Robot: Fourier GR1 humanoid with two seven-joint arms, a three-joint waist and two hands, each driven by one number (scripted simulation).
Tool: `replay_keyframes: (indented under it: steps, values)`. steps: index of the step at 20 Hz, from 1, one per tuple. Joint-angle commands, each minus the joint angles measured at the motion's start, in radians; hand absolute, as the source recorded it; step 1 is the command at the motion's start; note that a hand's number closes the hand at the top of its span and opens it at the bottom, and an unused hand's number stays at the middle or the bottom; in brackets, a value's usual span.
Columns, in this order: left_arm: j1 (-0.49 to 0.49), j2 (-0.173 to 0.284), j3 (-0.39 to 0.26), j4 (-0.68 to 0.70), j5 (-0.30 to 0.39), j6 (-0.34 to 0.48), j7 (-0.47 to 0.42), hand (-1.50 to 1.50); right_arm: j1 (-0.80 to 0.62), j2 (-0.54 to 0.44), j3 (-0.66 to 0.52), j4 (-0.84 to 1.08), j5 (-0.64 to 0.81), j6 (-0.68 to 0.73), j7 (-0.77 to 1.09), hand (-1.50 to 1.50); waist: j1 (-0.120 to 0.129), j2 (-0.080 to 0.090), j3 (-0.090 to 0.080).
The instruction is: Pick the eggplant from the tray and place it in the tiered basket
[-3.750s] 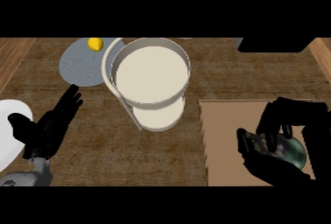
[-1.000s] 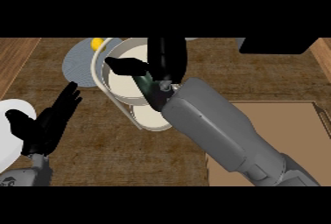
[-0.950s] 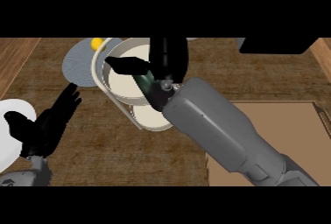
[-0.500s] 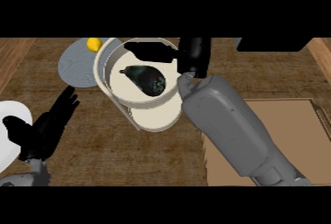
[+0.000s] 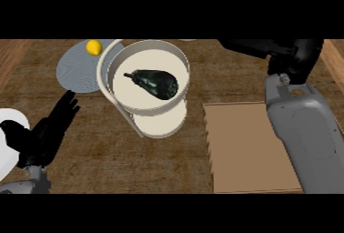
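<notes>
A steep downward view of a wooden counter is given. The eggplant point(image 5: 153, 83), dark and glossy, is seen lying in the upper tier of the tiered basket point(image 5: 109, 63), a pale round bowl set above a smaller lower tier. Its long axis runs on a slant, from the upper left, where the narrow stem end lies, down to the lower right, where the body is fattest. Nothing is touching it.

The right hand point(image 5: 259, 47) is shown at the upper right, black, at the end of a grey forearm that rises along the right side. The eggplant lies to the left of this hand and a little lower in the view, well apart from it, with the basket's rim between them. Nothing is held by this hand, but whether its fingers are spread or curled cannot be told, as they are cut off by the top of the scene.

The left hand point(image 5: 42, 136) is shown at the lower left, open, fingers straight and pointing up, resting. It is also well apart from the basket.

The tray point(image 5: 250, 150), a flat brown board, lies below the right hand, beside the forearm. A grey plate point(image 5: 79, 70) with a lemon point(image 5: 94, 47) on it sits behind the basket at the upper left.

The placing is judged to be done; only the drawing back of the right arm seems to be left.
</notes>
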Motion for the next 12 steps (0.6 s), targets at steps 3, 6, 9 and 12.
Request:
replay_keyframes:
  steps: [3,6,9,12]
  values:
    - [-0.039,0.003,0.014,-0.002,0.009,-0.003,0.021,0.00,0.196,-0.170,-0.145,-0.273,-0.111,0.110,0.015,-1.50,-0.008,0.000,0.000]
    - [0.032,0.001,0.004,-0.050,-0.005,-0.010,0.018,0.00,0.266,-0.250,-0.272,-0.281,-0.241,0.204,-0.072,-1.50,0.009,0.003,0.000]
    - [-0.011,-0.020,-0.003,-0.022,-0.008,-0.008,0.015,0.00,0.322,-0.274,-0.351,-0.270,-0.307,0.273,-0.107,-1.50,0.012,0.005,0.000]
    - [0.013,-0.031,-0.017,-0.057,-0.029,0.009,0.018,0.00,0.402,-0.348,-0.475,-0.335,-0.442,0.388,-0.113,-1.50,0.007,0.003,0.000]
